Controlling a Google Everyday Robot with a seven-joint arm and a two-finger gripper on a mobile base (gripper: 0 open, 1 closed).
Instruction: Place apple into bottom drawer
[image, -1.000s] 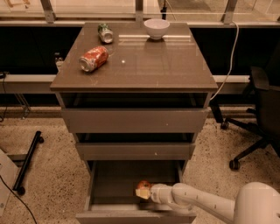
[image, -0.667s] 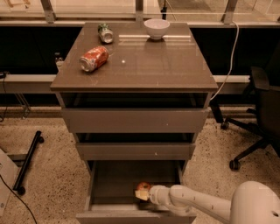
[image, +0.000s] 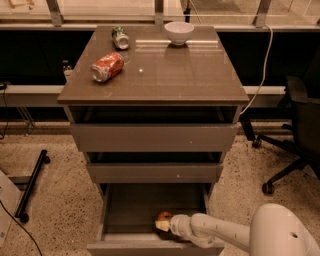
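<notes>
The bottom drawer (image: 117, 210) of the grey-brown cabinet stands pulled out, its dark inside showing. The apple (image: 163, 216), red with yellowish patches, is low inside the drawer near its front middle. My gripper (image: 163, 223) reaches in from the right on a white arm and sits at the apple, its tip touching or holding it. The apple is partly hidden by the gripper.
On the cabinet top lie a crushed red-orange soda can (image: 107, 67), a green can (image: 120, 37) and a white bowl (image: 178, 32). The two upper drawers stand slightly open. A black office chair (image: 295, 130) is to the right, a black stand leg (image: 31, 186) to the left.
The arm and apple have shifted a little left and deeper down inside the bottom drawer.
</notes>
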